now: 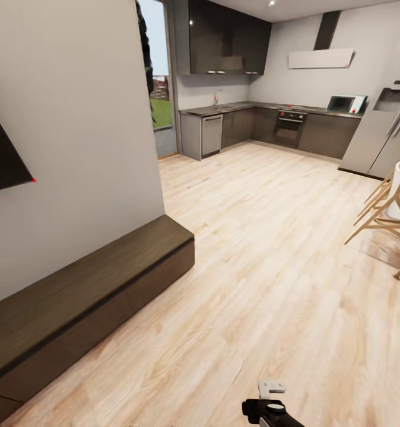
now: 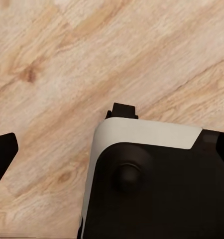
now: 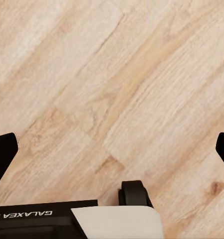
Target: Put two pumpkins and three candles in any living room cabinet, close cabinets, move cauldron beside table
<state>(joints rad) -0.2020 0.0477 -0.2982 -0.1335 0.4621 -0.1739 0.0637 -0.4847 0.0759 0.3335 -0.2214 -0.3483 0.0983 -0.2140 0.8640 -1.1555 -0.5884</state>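
The long, low dark brown cabinet [image 1: 93,284] runs along the white wall at the left of the head view, and its visible fronts are closed. The pumpkins, candles, cauldron and table are out of view. My right gripper [image 3: 112,152] hangs open over bare wood floor, its two dark fingertips [image 3: 2,154] far apart at the picture's edges. My left gripper [image 2: 112,149] also points at the floor. One of its fingers [image 2: 1,155] sits out at the picture's edge, as on an open gripper, and nothing is held. A black and white arm part [image 1: 270,408] pokes in at the head view's bottom.
Pale wood floor [image 1: 271,249] stretches ahead to a kitchen with grey units [image 1: 241,124], an oven [image 1: 290,127] and a tall fridge [image 1: 384,130]. Wooden chairs [image 1: 390,207] stand at the right. A dark screen [image 1: 4,154] hangs on the left wall. My base [image 2: 157,184] sits under the left gripper.
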